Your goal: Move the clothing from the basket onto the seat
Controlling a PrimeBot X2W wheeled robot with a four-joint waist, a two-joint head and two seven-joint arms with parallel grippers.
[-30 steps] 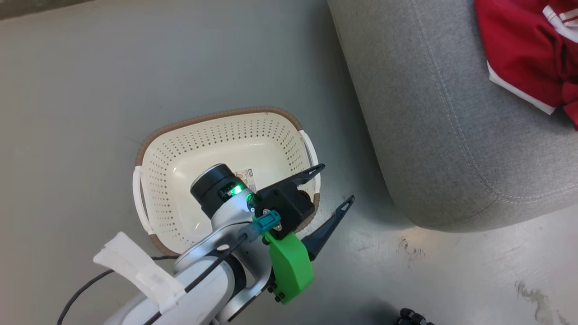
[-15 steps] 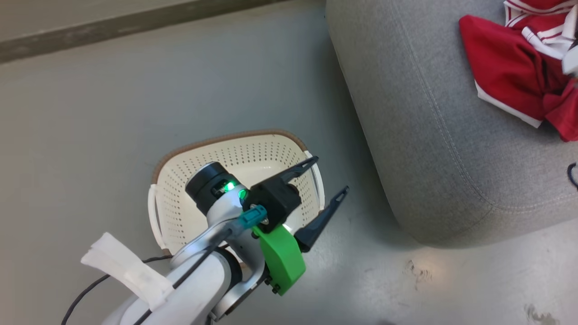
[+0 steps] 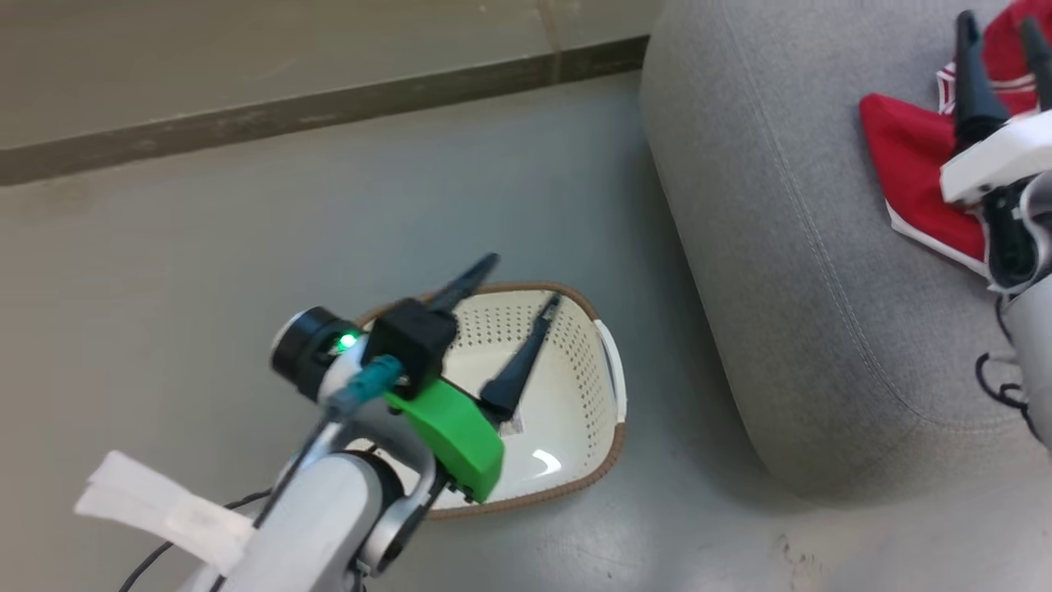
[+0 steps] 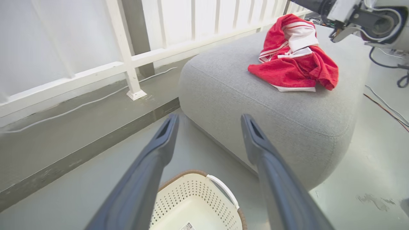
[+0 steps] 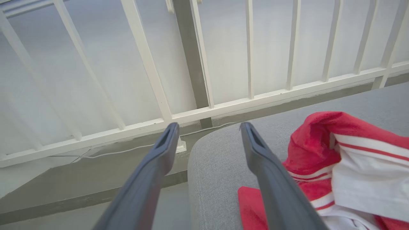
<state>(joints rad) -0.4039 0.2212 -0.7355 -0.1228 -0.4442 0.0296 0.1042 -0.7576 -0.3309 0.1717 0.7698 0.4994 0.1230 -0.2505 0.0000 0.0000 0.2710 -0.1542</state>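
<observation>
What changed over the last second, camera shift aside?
The right gripper has come into the head view at the clothing, jaws apart, nothing between them. The left gripper swung from past the basket's seat-side handle back over the basket. Unchanged: left gripper open, basket empty, clothing lying on the seat.

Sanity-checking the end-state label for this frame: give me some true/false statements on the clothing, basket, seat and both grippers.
1. The clothing lies on the seat. True.
2. A red garment lies in the basket. False: no red shows in it.
3. The right gripper is shut on the clothing. False: its fingers stand apart with nothing between them.
4. The left gripper is open. True.
5. The basket stands on the seat. False: it stands on the floor beside the seat.
</observation>
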